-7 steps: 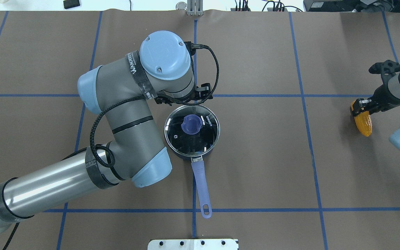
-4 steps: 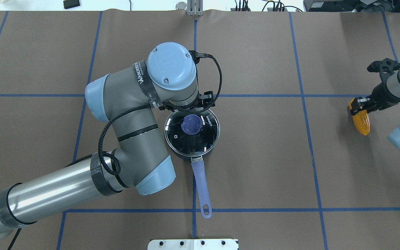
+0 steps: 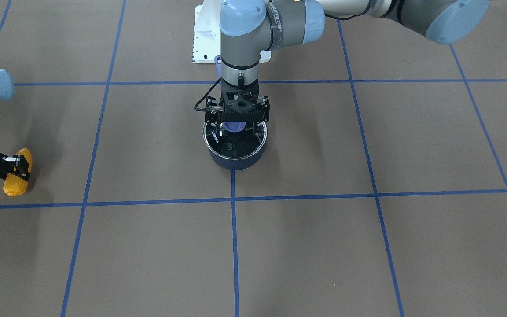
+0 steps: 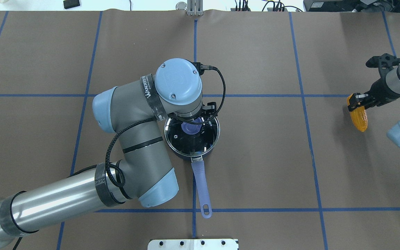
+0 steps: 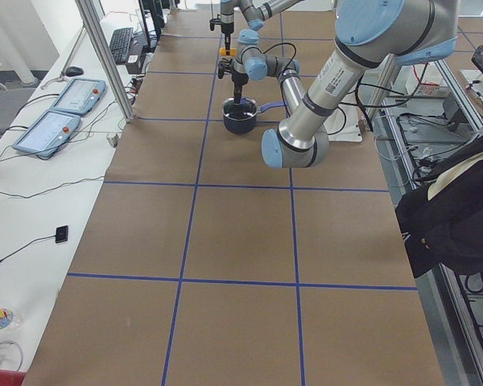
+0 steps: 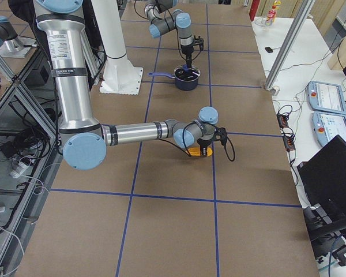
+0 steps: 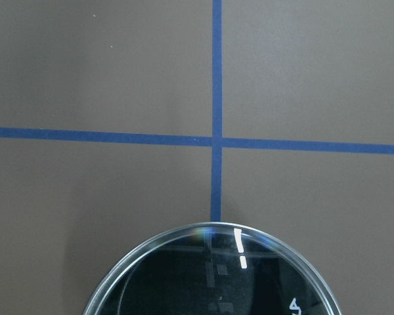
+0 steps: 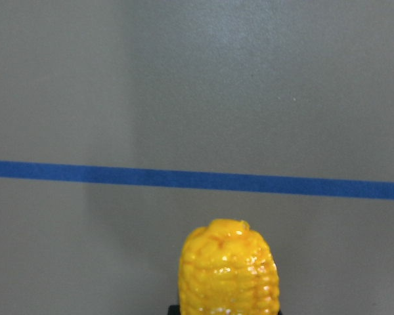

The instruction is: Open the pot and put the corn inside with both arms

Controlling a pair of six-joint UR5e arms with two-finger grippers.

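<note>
Left to right: your left gripper (image 3: 237, 119) sits straight above the pot (image 3: 235, 162), jaws spread either side of the lid (image 4: 186, 142) knob (image 3: 234, 127), gripping nothing. The handle (image 4: 200, 184) points near, toward the base. Well apart, far right: your right gripper (image 4: 355, 100) is clamped around the middle of the corn (image 4: 359, 118), long axis near-far. Count: one pot, one lid, one corn.

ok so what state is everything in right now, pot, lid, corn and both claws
dark navy saucepan with periwinkle handle: upright, closed
round glass lid with blue knob: seated on the saucepan
yellow-orange corn cob: gripped around its middle, not in the saucepan
left black claw: open, right over the lid's knob
right black claw: shut on the corn cob
</note>
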